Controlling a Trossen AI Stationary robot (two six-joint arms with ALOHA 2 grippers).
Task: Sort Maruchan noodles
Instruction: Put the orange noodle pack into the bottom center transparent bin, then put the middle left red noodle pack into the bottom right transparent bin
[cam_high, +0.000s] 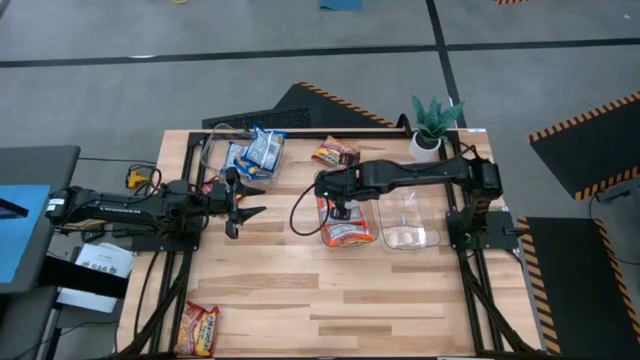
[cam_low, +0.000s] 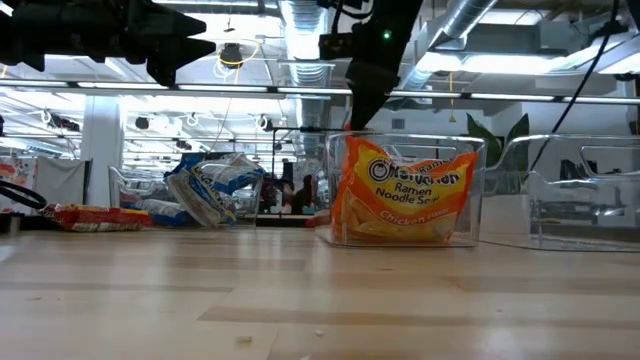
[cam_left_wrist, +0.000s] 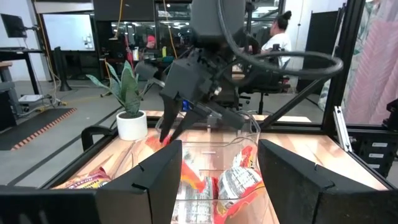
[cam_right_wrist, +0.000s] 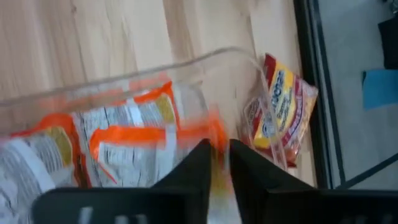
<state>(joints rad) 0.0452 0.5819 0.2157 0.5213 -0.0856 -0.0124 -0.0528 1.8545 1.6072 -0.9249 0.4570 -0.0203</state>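
1. Your right gripper (cam_high: 340, 212) hangs over the middle clear bin (cam_high: 346, 222), the one that holds the orange packets (cam_low: 408, 195). In the right wrist view its fingers stand nearly together with an orange packet edge (cam_right_wrist: 216, 146) in the thin gap, so I judge it is pinching a packet, about to let it go into this bin.
2. The relation that counts: the orange pile lies straight below this gripper, inside the bin walls, so the coming move is only downward or an opening.
3. Your left gripper (cam_high: 243, 203) waits with its fingers spread wide and nothing between them, beside the left bin (cam_high: 215, 150).
4. The left bin holds the blue-and-white packets (cam_high: 256, 152). The right bin (cam_high: 410, 218) looks empty.
5. Three red-and-yellow packets are not yet sorted: one (cam_high: 333, 154) under your left gripper, near the left bin, one at the far edge near the potted plant (cam_high: 432, 124), closer to your right arm, and one (cam_high: 199, 328) at the near left corner of the table (cam_high: 300, 300), closer to your left arm, its long axis running roughly near to far.
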